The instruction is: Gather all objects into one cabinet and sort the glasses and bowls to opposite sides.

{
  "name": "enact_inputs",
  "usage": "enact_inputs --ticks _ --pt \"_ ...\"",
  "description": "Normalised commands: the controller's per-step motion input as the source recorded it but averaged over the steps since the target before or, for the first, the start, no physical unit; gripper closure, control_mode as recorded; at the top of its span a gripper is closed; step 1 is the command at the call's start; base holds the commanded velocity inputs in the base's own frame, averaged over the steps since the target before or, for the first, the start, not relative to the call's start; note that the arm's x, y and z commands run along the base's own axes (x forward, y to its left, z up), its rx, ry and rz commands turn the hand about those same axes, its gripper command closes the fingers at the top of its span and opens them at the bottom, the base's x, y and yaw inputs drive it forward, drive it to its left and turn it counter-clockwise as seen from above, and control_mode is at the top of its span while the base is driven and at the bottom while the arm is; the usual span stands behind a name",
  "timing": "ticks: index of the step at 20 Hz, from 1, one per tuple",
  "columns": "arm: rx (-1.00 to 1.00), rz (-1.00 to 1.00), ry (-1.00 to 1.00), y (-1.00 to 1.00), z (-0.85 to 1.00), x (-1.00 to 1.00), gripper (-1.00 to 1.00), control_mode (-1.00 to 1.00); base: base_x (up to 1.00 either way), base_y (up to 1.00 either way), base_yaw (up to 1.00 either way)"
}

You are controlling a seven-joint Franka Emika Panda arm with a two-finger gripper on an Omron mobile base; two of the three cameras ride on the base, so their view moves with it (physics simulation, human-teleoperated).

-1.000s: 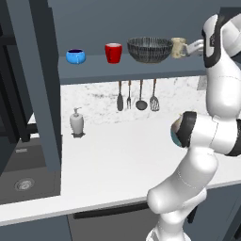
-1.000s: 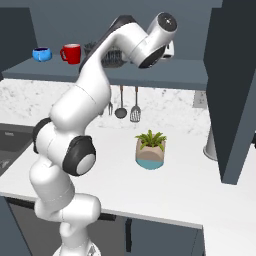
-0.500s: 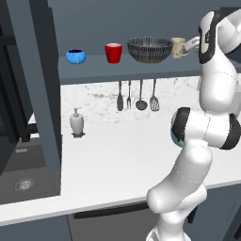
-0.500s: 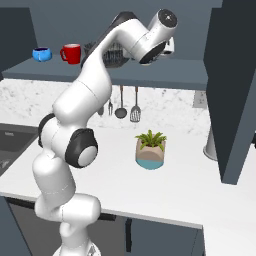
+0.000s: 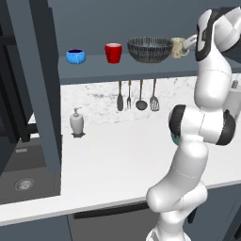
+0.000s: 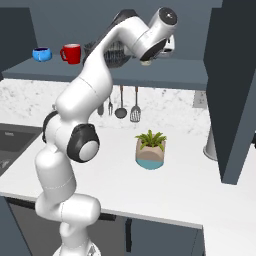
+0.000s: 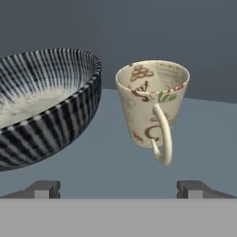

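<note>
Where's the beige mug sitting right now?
In the left base view the beige mug stands at the right end of the shelf, beside the striped bowl.

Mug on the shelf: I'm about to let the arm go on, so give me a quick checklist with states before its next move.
1. Gripper open, nothing between the fingers: ok.
2. Mug upright on the shelf, handle toward the hand: ok.
3. Mug apart from the striped bowl: ok, a narrow gap shows in the hand view.
4. All four objects on one shelf, with blue bowl and red cup: ok.
5. Glasses and bowls on opposite sides: not ok; the order runs bowl, cup, bowl, mug.
6. Cabinet door open: ok.
</note>
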Motion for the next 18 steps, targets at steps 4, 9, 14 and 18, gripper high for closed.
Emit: enact_inputs --ticks 4,9,14,18 --pt "0.0 0.0 0.0 -0.11 0.02 0.1 -1.0 -1.0 0.0 0.0 0.0" --pt "0.0 0.0 0.0 -0.13 0.0 0.19 -1.0 -1.0 0.0 0.0 0.0" --pt "0.0 0.0 0.0 -0.03 0.0 0.18 -1.0 -1.0 0.0 0.0 0.0" --pt "0.0 0.0 0.0 0.0 0.0 0.23 -1.0 -1.0 0.0 0.0 0.0"
